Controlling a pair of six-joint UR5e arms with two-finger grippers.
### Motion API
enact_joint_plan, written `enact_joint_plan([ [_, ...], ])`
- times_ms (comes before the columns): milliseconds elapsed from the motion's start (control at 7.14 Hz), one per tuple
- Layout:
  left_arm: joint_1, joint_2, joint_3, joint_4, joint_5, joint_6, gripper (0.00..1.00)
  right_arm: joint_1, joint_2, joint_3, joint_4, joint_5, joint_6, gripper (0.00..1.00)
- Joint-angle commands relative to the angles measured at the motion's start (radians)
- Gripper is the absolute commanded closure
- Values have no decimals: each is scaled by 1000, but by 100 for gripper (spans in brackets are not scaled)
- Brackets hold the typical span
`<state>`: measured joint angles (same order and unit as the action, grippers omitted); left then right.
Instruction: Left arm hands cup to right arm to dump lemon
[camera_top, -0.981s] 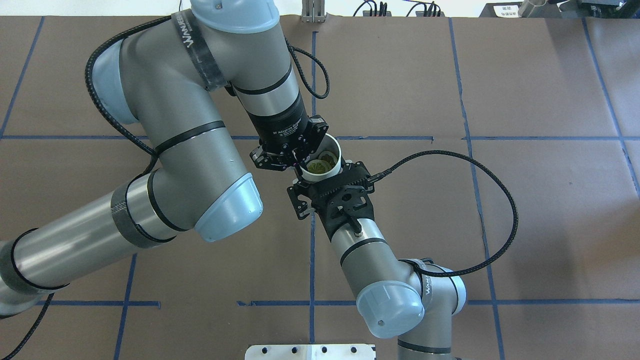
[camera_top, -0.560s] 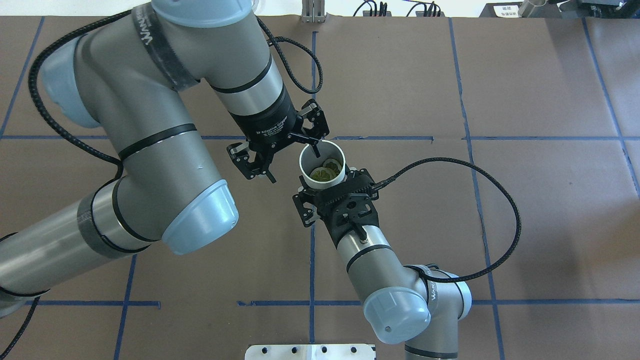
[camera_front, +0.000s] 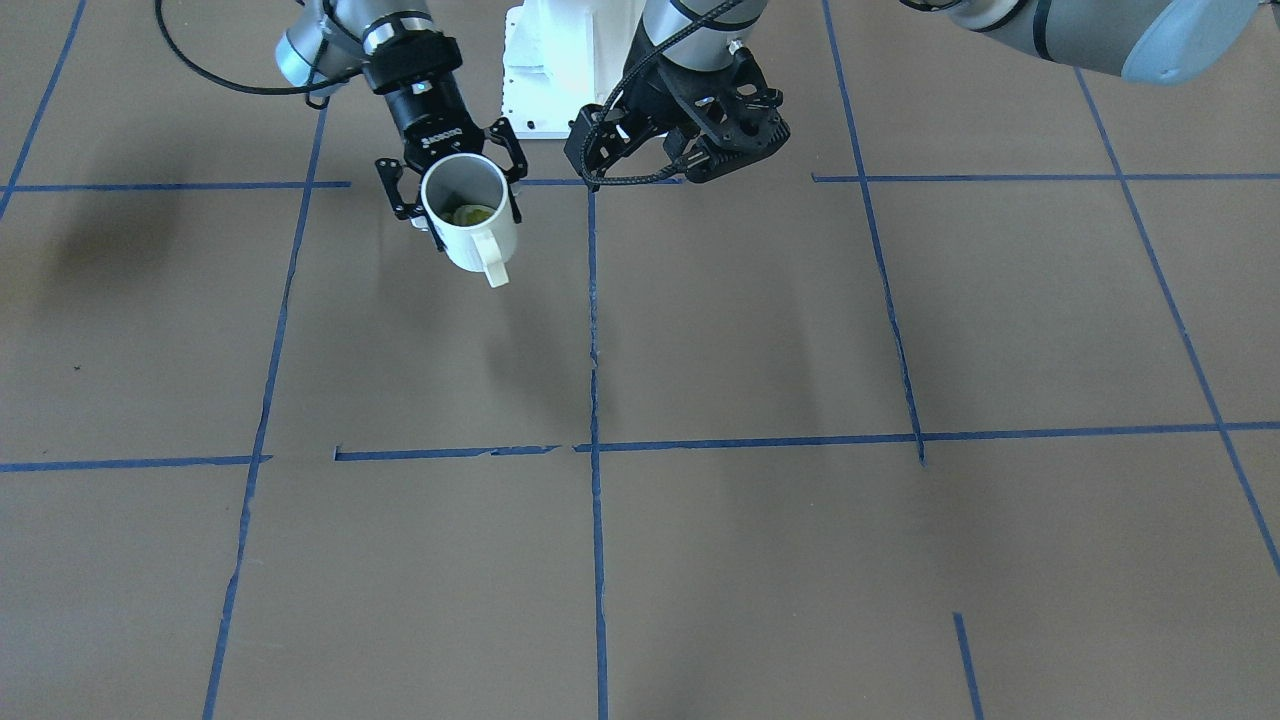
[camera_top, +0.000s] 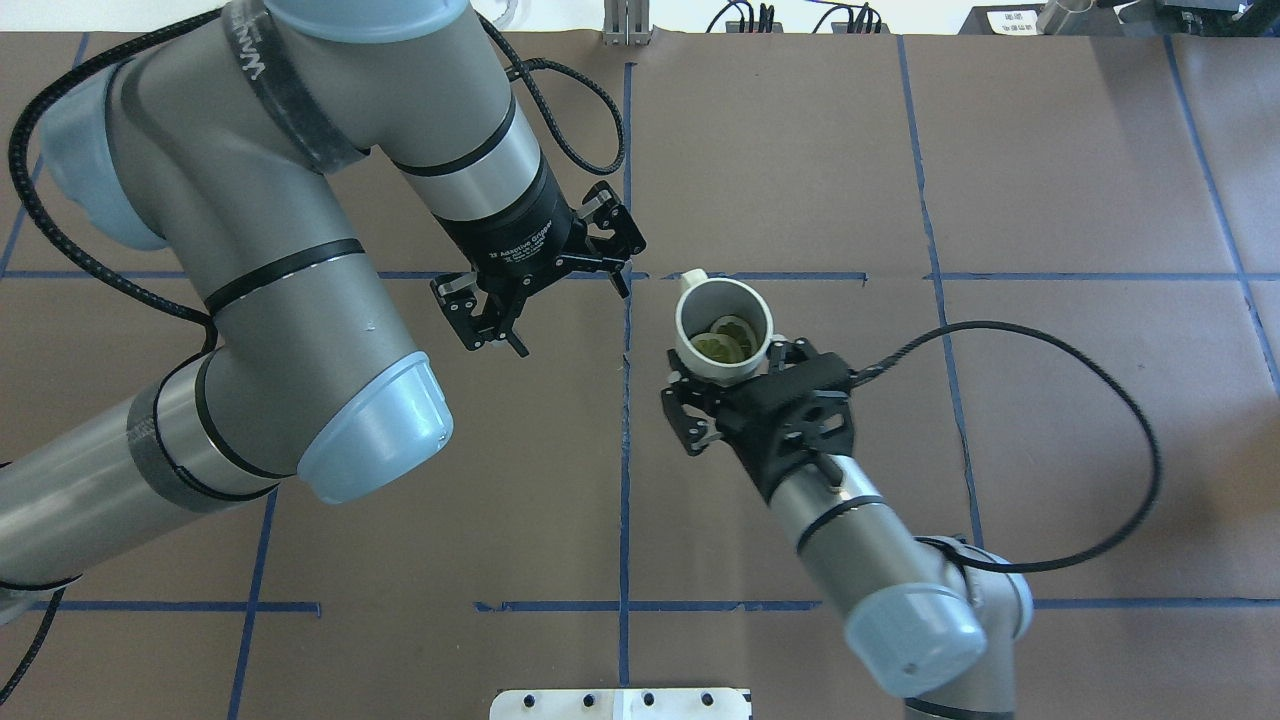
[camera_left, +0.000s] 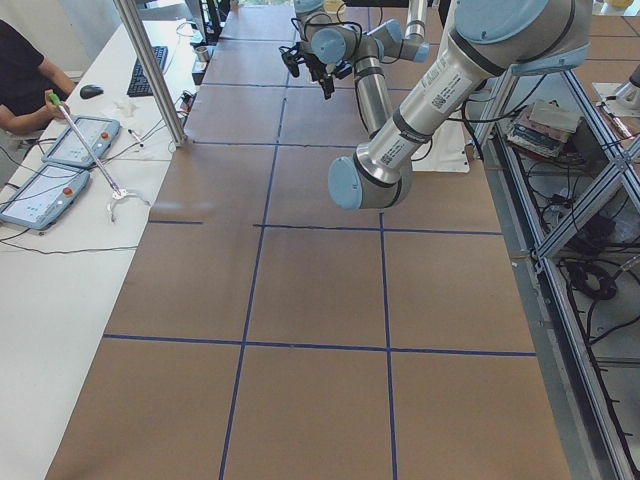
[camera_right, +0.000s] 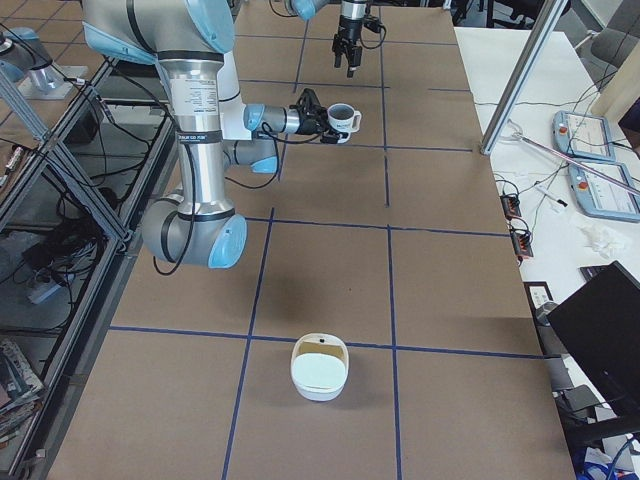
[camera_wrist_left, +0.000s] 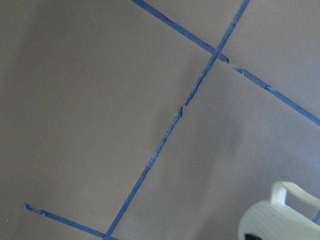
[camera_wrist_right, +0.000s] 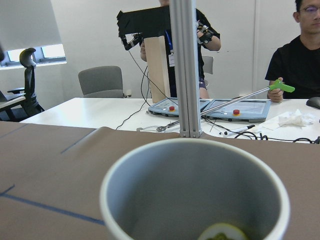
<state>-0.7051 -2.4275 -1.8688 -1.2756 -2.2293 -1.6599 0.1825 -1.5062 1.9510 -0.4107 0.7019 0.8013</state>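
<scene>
Brown paper crossed by blue tape lines (camera_top: 770, 277) covers the desk (camera_top: 1050, 180). Above it, clear of the surface, the cup (camera_front: 478, 243) hangs upright. In the overhead view it sits just to the 3 o'clock side of the centre line, with its handle pointing to about 11 o'clock. Inside, on the bottom, lies the yellowish-green lemon (camera_top: 725, 343).

From the 5 o'clock side the right tool (camera_top: 735, 368) is clamped on the cup, one finger on each flank of the white wall. At about 10 o'clock from the cup, apart from it, the left tool (camera_top: 572, 320) points down at the desk with its jaws spread wide. Its wrist view catches the cup's rim and handle in the 5 o'clock corner.

In the exterior right view a white bowl (camera_right: 320, 368) stands on the desk well apart from the cup, at 6 o'clock. Beyond the desk an operator (camera_wrist_right: 297, 55) in black sits at a white side table.
</scene>
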Motion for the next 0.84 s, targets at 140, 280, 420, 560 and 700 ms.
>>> enact_joint_plan([
  [140, -17, 33, -13, 1, 4, 0, 0, 21, -320, 16, 412, -121, 118, 79],
  [280, -30, 36, -23, 1, 11, 0, 0, 69, -391, 11, 414, -122, 210, 83],
  [420, -36, 47, -27, 1, 13, 2, 0, 127, -446, -32, 426, -117, 276, 87],
  [560, -37, 50, -27, 1, 25, 2, 0, 152, -450, -143, 561, -117, 327, 90],
  [700, -36, 50, -27, 1, 27, 2, 0, 164, -451, -303, 771, -92, 340, 94],
])
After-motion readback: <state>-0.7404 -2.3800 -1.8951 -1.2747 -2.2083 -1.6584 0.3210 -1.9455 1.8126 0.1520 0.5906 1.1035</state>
